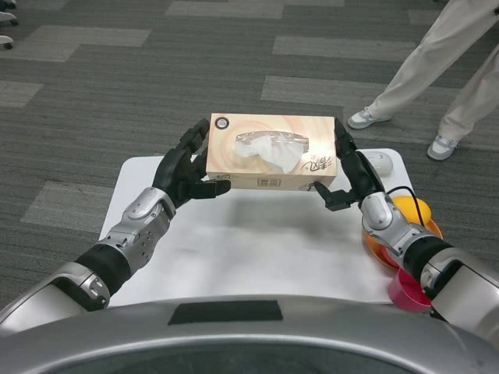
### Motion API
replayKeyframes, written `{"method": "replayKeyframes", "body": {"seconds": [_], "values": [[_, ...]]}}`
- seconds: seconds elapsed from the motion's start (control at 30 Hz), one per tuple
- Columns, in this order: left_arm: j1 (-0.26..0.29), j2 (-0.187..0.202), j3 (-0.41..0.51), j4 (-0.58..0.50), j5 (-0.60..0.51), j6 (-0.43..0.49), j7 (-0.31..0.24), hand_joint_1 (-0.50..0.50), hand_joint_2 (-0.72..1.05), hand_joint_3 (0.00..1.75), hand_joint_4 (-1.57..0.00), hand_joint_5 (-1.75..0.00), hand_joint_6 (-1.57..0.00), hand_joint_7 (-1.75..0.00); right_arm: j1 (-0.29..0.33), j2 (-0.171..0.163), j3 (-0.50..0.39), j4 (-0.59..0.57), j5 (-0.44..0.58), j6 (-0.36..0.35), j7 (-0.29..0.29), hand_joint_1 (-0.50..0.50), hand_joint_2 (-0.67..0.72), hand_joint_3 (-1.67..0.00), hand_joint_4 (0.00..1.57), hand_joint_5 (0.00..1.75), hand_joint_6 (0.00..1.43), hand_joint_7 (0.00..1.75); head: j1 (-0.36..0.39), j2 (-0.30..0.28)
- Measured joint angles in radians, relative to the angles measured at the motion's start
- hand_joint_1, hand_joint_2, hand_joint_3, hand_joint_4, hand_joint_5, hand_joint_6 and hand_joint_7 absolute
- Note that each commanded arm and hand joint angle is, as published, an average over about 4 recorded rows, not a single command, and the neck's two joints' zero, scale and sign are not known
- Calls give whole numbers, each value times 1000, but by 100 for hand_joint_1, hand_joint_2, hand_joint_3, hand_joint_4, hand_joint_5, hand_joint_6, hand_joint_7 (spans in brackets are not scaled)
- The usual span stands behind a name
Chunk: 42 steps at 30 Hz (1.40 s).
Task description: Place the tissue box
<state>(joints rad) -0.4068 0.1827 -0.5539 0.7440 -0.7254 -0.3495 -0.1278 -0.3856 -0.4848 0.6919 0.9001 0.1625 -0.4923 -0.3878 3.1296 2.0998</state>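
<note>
Nearest on the right, a pink cup [411, 293] and an orange bowl [421, 226] sit at the right edge of the white tabletop [234, 241], partly hidden behind the right forearm. The left hand [185, 173] presses its fingers against the left end of the tissue box [271, 153], and the right hand [351, 173] presses against the right end, so the box is grasped between both hands and held above the far part of the tabletop, its top with the white tissue opening facing the camera. Beyond, on grey carpet [117, 78], a person's legs [437, 54] in light trousers and pale shoes stand at the upper right.
</note>
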Motion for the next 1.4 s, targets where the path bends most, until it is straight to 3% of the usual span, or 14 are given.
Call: {"method": "replayKeyframes", "body": {"seconds": [0.47,0.7,1.4], "values": [[6,-4,-11,84,-2,-3,-12,50,105,35,0,0,0,0,-18,9,50,24,-1,8,14,-25,-54,-143,43,0,0,0,-3,-7],[7,-10,-19,130,-8,-4,-21,50,105,35,0,0,0,0,-25,10,78,28,0,35,35,-25,-54,-127,37,0,0,7,-3,-9],[5,-19,-30,251,-30,-5,-32,50,105,35,0,0,0,0,-60,12,141,60,1,60,106,-25,-54,-127,40,0,0,7,4,-10]]}}
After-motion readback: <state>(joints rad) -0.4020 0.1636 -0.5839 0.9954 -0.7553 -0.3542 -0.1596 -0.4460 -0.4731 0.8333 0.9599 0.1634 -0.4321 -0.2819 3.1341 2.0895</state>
